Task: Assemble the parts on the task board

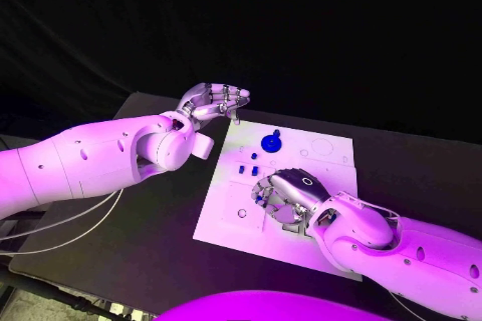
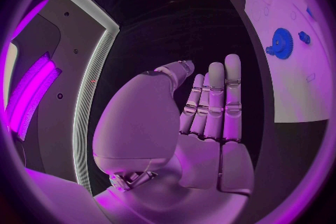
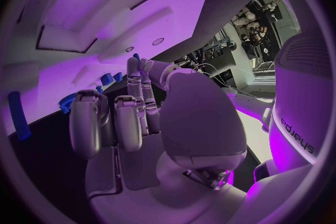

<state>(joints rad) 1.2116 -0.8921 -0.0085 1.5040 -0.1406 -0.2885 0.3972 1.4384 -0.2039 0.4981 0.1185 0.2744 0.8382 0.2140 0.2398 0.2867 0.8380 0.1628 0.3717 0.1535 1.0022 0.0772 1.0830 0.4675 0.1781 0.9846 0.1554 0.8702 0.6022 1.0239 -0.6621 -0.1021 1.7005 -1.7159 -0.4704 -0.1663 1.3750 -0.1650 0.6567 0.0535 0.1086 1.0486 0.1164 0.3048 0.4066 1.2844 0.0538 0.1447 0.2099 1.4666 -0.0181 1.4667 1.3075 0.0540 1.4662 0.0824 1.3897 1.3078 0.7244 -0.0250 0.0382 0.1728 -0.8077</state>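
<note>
On the white task board, the round blue gear and small blue pieces look unassembled. The left robot hand hovers curled, empty; the right robot hand is above the board, its grasp unclear.

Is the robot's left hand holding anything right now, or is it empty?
Empty. The left hand hangs beyond the task board's far edge, and the left wrist view shows its fingers extended together with nothing in them.

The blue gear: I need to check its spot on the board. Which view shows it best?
The head view: the blue gear sits unobstructed on the task board, beyond the right hand. The left wrist view shows it sideways near the rim; the right wrist view shows only a sliver.
</note>
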